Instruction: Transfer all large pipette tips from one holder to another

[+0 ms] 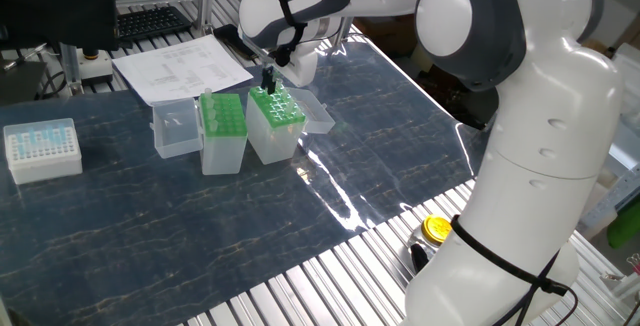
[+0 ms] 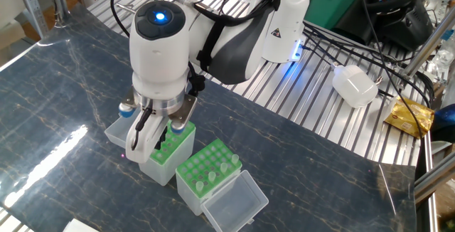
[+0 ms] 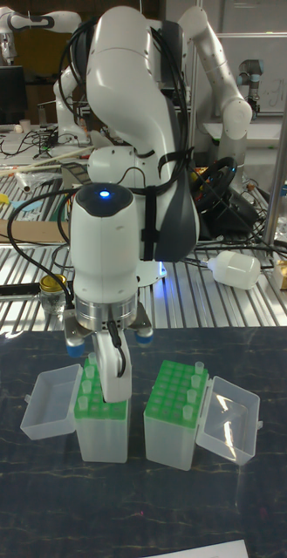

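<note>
Beneath fingers (image 3: 113, 384): green-topped holder (image 3: 102, 418).

Dark marbled table (image 1: 200, 226), two green-topped boxes (image 1: 223, 131), white box (image 1: 42, 150), papers (image 1: 180, 66)

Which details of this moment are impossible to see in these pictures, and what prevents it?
1. Whether the gripper holds anything: the jaws cover the gap between them in the other fixed view and the tall fixed view, and it is too small in one fixed view.
2. Which holes of the green-topped box under it are filled: the wrist hides most of its top.
3. Contents of the white box: too small to count.
</note>
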`<action>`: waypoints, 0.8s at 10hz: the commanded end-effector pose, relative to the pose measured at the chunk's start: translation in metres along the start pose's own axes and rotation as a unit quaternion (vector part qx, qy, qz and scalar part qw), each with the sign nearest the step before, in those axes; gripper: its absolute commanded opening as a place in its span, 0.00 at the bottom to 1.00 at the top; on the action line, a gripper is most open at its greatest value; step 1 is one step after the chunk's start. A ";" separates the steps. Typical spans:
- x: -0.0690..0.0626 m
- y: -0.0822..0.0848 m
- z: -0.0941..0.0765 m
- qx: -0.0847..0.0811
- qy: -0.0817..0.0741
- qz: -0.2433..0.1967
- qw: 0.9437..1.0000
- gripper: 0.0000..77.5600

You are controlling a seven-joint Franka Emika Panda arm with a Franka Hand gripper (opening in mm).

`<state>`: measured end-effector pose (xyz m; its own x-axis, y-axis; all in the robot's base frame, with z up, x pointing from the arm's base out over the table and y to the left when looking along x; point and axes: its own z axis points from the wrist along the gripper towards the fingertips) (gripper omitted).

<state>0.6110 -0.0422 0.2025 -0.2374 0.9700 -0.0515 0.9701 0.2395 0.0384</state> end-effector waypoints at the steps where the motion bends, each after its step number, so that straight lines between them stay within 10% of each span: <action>1: 0.000 0.001 -0.002 -0.001 -0.001 0.000 1.000 0.01; 2: 0.003 0.001 -0.026 0.035 -0.022 -0.006 0.999 0.01; 8: 0.005 -0.001 -0.052 0.035 -0.022 -0.015 0.999 0.01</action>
<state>0.6071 -0.0361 0.2451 -0.2529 0.9629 -0.0945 0.9675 0.2510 -0.0316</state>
